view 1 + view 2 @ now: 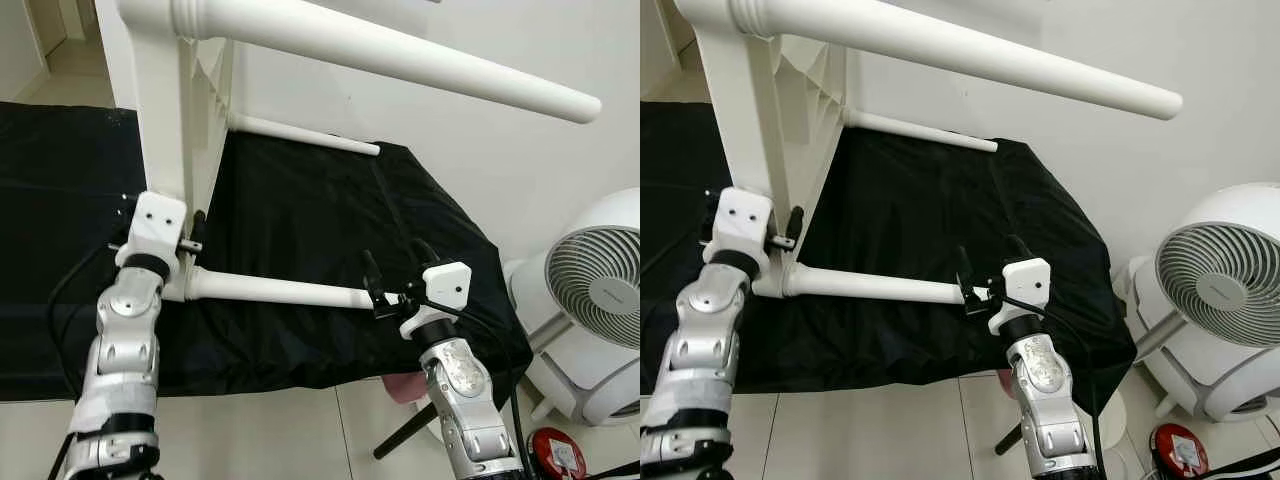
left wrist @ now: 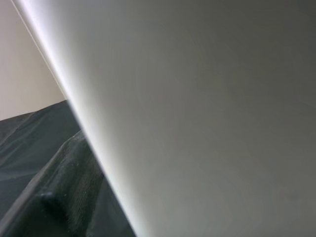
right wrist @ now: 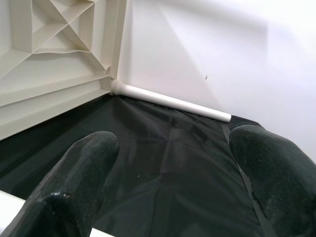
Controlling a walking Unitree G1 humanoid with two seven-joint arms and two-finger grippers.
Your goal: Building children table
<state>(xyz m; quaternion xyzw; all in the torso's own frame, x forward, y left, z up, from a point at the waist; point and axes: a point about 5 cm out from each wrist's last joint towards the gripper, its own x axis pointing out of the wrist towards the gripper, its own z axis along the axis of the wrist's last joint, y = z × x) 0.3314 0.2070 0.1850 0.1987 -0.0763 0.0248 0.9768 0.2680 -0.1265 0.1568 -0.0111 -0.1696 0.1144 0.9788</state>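
Writing: none readable; the white fan (image 1: 600,290) stands off the bed's right edge.
Table top (image 1: 185,110): on edge on the black cover (image 1: 300,210), legs pointing right.
Near leg (image 1: 275,290): long axis parallel to front edge.
Left gripper (image 1: 190,232): at table top's lower corner; opening cannot be told.
Right gripper (image 1: 395,275): fingers (image 3: 79,173) spread wide at near leg's tip.

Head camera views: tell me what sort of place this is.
Probably a room in a home: tiled floor, a white fan by the wall, and a white children's table on its side on a black cloth.

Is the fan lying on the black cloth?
No, the white fan stands on the floor beside the black cloth.
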